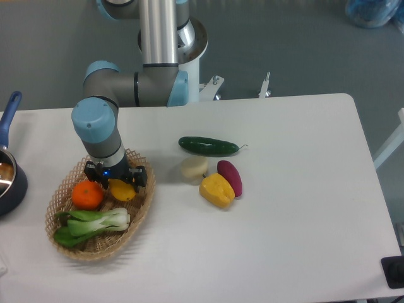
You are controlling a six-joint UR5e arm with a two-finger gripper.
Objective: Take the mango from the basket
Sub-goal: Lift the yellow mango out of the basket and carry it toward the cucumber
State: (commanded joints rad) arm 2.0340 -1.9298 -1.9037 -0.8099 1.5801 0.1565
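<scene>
From the single fixed camera, looking down on the white worktop (284, 208), the arm reaches over the left side and its gripper (117, 181) sits low inside the basket (136, 218), directly above the mango (122, 190). The mango lies in the upper part of the basket, just beside the round orange (87, 195) on its left and above the bok choy (91, 226), which fills the near end. The wrist hides the fingers almost wholly; dark gripper parts show on either side of the mango, which suggests they straddle it, but whether they are pressed onto the fruit or merely set around it I cannot tell. The approach from straight above makes sense: the orange crowds one side and the scalloped rim the other, so a vertical descent is the way in that avoids knocking neighbours. The mango looks to rest on the weave, not yet lifted. Well apart, near the worktop's middle, lie a cucumber (207, 146), a pale round piece (194, 168), a purple piece (230, 177) and a lumpy yellow pepper (216, 190), none of them concerned here. A dark pot (6, 178) with a blue handle sits at the left edge. Judging by the pose, the grasp is in hand and the lift remains.
</scene>
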